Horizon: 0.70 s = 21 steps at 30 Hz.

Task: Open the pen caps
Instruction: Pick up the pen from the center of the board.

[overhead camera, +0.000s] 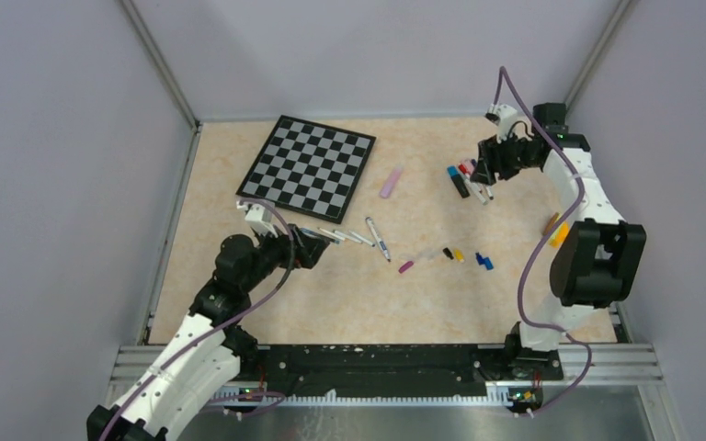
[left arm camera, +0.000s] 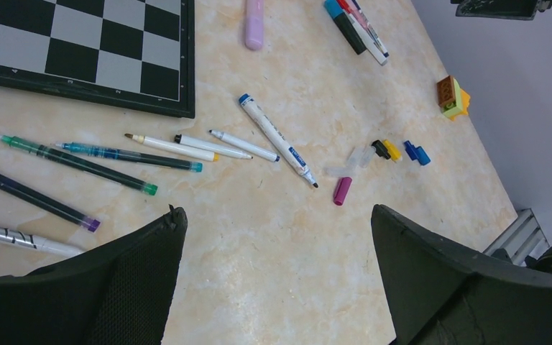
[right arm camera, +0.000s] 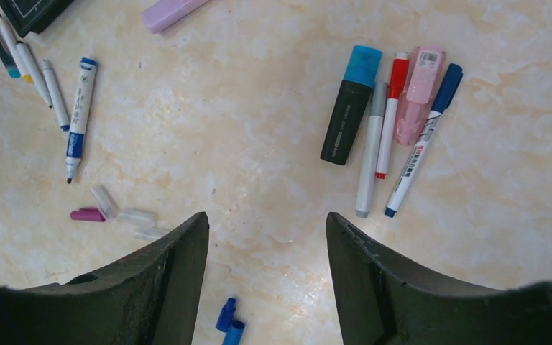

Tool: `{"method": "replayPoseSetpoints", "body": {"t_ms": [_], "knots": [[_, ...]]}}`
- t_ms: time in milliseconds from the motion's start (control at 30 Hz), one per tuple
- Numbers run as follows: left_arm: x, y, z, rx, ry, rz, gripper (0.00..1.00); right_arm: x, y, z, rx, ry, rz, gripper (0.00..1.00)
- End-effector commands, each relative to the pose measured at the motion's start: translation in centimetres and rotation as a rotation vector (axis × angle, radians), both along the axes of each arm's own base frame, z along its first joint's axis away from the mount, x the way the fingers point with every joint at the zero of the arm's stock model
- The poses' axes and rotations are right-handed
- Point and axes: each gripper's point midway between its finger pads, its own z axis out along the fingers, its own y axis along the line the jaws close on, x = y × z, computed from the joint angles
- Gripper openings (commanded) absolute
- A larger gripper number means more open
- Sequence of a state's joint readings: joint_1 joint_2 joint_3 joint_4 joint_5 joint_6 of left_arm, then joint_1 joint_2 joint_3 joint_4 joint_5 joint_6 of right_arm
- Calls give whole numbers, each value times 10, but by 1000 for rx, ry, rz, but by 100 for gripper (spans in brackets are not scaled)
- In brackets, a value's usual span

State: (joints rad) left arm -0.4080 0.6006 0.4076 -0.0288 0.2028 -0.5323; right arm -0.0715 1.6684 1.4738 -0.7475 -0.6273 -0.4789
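Note:
Several uncapped pens (left arm camera: 79, 162) lie in a row beside a white marker (left arm camera: 277, 140) with its tip bare, just ahead of my left gripper (left arm camera: 277, 212), which is open and empty over bare table. Loose pen caps lie mid-table: a magenta one (left arm camera: 342, 190), black and yellow ones (left arm camera: 386, 149), blue ones (right arm camera: 230, 323). Several capped pens (right arm camera: 370, 144) lie together at the far right, among them a black highlighter with a blue cap (right arm camera: 348, 108). My right gripper (right arm camera: 266, 215) hovers next to that cluster (overhead camera: 464, 175), open and holding nothing.
A black-and-white chessboard (overhead camera: 308, 165) lies at the back left, its edge close to the uncapped pens. A pink highlighter (overhead camera: 392, 181) lies alone behind the middle. A yellow-orange block (overhead camera: 559, 231) sits near the right arm. Walls bound the table on three sides.

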Motion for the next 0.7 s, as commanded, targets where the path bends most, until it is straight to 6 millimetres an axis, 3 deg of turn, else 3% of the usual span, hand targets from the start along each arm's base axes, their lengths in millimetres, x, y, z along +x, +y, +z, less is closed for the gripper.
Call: {"method": "replayPoseSetpoints", "body": {"t_ms": [0, 167, 400, 467, 567, 667], "knots": [[7, -3, 8, -52, -46, 8, 99, 7, 25, 8, 69, 27, -75, 60], [8, -7, 1, -62, -20, -4, 99, 9, 85, -6, 114, 92, -110, 62], [-1, -5, -1, -87, 9, -1, 99, 49, 157, -29, -20, 91, -310, 73], [-4, -4, -1, -99, 11, 3, 99, 62, 176, -45, -56, 117, -350, 75], [-8, -2, 0, -112, 13, 11, 99, 81, 197, -57, -80, 119, -432, 75], [-10, 0, -2, -110, 18, 16, 99, 93, 205, -68, -102, 115, -519, 74]]}}
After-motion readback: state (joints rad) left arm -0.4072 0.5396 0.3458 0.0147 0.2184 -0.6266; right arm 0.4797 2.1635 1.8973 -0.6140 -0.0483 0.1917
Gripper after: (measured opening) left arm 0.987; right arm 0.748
